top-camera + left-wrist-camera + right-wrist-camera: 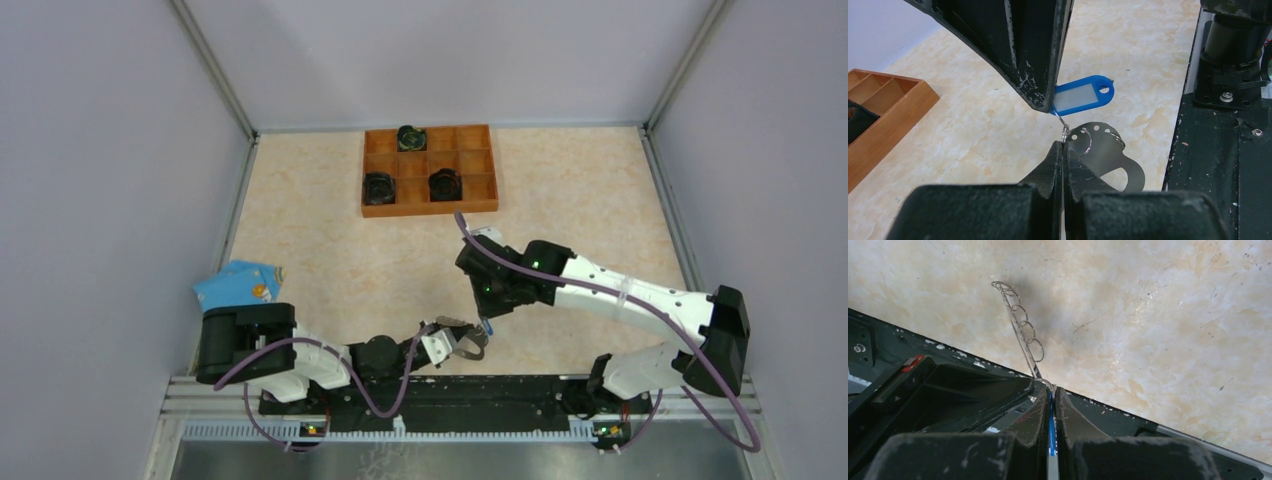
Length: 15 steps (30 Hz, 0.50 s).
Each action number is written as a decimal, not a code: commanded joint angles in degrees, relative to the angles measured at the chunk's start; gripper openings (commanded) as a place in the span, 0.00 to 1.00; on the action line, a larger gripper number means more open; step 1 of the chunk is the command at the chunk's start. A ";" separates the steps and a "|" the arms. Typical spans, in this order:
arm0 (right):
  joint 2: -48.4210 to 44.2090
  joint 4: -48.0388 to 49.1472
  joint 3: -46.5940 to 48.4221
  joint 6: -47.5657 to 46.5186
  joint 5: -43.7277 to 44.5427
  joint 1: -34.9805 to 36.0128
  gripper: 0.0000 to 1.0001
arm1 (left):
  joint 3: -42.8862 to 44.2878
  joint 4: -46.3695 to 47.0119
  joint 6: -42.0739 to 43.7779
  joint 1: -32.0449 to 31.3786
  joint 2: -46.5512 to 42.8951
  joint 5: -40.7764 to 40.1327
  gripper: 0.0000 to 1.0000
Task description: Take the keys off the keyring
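Observation:
The keyring [1110, 150] is a grey metal plate with holes along its rim and small wire rings through them. My left gripper [1063, 146] is shut on its edge, well above the table near the front rail. The key [1082, 96], a blue tag with a white label, hangs from one small ring on that plate. My right gripper [1053, 390] is shut on the blue tag [1050, 426], seen edge-on between its fingers. The keyring shows edge-on in the right wrist view [1020, 325]. From above, both grippers meet, left [458, 338] and right [487, 318].
A wooden compartment tray [430, 208] with three round black objects stands at the back centre. A light-blue packet [240, 283] lies at the left by the left arm's base. The black front rail [1218, 150] runs close beside the grippers.

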 commanded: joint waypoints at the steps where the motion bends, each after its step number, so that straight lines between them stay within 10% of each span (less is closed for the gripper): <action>1: -0.65 -0.18 -1.55 0.03 1.20 -0.60 0.00 | -1.40 6.88 0.90 0.17 -1.40 1.52 0.00; 15: -3.43 5.84 -8.68 -1.25 1.29 -8.38 0.00 | -2.09 7.12 -3.11 1.66 -1.67 -4.01 0.00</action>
